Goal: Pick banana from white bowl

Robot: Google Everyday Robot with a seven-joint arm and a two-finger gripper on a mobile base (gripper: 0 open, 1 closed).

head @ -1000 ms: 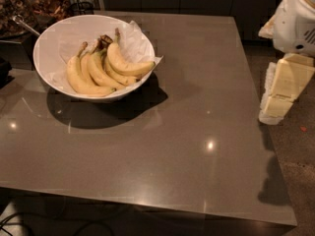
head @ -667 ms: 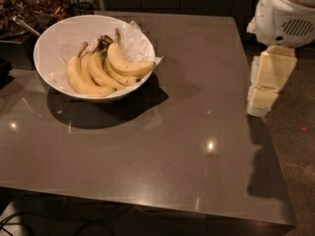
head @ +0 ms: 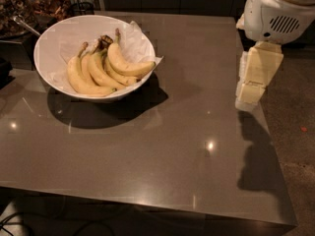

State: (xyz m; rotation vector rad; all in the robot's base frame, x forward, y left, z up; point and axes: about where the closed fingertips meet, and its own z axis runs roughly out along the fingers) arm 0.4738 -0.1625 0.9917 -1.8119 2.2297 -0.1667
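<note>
The white bowl (head: 54, 36) stands at the table's far left, lined with crumpled white paper. In it a single loose banana (head: 129, 67) lies on top at the right side, strongly curved, its stem pointing up and back. To its left lies a bunch of yellow bananas (head: 88, 75) joined at a dark crown. My gripper (head: 250, 98) hangs on the cream arm at the table's right edge, well to the right of the bowl and above the tabletop. It holds nothing that I can see.
The grey tabletop (head: 162, 146) stretches between bowl and gripper, with its front edge near the bottom. A dark dish with a metal utensil (head: 22, 23) sits behind the bowl at the far left. The floor lies to the right of the table.
The arm and gripper have moved left, from beyond the table's right edge to over it, toward the bowl. The bowl and bananas have not moved.
</note>
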